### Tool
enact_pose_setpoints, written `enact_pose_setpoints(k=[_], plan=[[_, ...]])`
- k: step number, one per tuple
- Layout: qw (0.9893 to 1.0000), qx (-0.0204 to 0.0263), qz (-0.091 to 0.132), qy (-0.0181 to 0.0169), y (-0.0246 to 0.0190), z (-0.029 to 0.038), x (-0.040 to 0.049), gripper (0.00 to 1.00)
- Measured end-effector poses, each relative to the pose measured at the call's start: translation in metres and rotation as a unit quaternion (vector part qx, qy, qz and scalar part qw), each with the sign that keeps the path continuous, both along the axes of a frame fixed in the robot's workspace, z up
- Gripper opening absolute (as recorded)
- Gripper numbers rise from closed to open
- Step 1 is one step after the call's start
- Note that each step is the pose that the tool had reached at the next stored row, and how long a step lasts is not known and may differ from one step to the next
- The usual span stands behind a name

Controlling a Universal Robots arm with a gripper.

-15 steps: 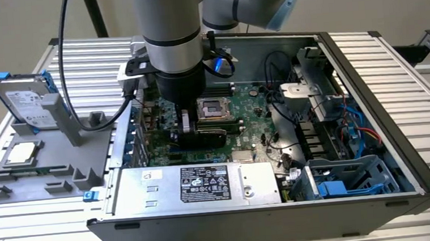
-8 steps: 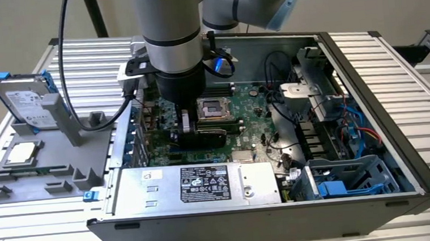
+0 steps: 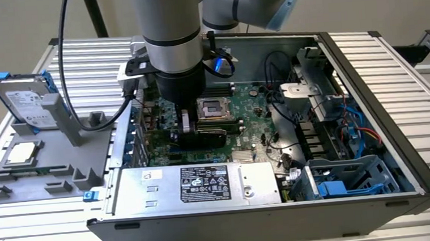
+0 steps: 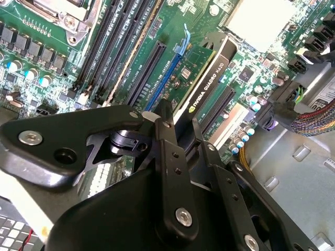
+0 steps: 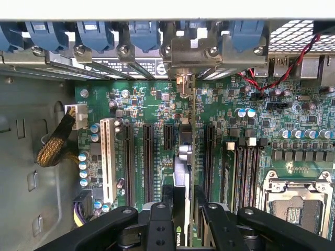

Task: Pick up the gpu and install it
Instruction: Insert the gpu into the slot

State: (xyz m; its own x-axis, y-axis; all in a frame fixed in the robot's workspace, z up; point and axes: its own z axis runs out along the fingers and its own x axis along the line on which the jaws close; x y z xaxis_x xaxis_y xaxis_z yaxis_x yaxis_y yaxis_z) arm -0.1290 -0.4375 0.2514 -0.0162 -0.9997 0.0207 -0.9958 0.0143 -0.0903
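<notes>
Second wrist view: the gripper (image 4: 180, 130) clasped the gpu (image 4: 207, 78) edge-on between its fingers.
GPU position: upright over the motherboard (image 5: 261, 112) slots, inside the computer case (image 3: 379, 86).

You get even, bright overhead light in the exterior view, with soft shadow under the arm (image 3: 172, 49) inside the case (image 3: 364, 87). In the second wrist view the near gripper (image 4: 180, 130) linkage is dark and soft-focused, and a pale heatsink (image 4: 256, 18) glares. The first wrist view reads crisp on the motherboard (image 5: 141, 104).

Hard drive (image 3: 28, 103) upright in grey holder (image 3: 29, 167)
</notes>
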Motion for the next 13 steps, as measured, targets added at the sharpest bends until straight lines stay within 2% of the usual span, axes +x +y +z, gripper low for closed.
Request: enact_pose_setpoints(k=[5,6,10,13], plan=[[1.0,-0.0001,0.0,0.0001,-0.0001,0.0001,-0.0002,0.0],[1.0,0.0,0.0,0.0,-0.0001,0.0001,0.0,1.0],[1.0,-0.0001,0.0,0.0001,0.0,0.0039,0.0,1.0],[1.0,0.0009,0.0,0.0,0.0,0.0039,0.0,1.0]])
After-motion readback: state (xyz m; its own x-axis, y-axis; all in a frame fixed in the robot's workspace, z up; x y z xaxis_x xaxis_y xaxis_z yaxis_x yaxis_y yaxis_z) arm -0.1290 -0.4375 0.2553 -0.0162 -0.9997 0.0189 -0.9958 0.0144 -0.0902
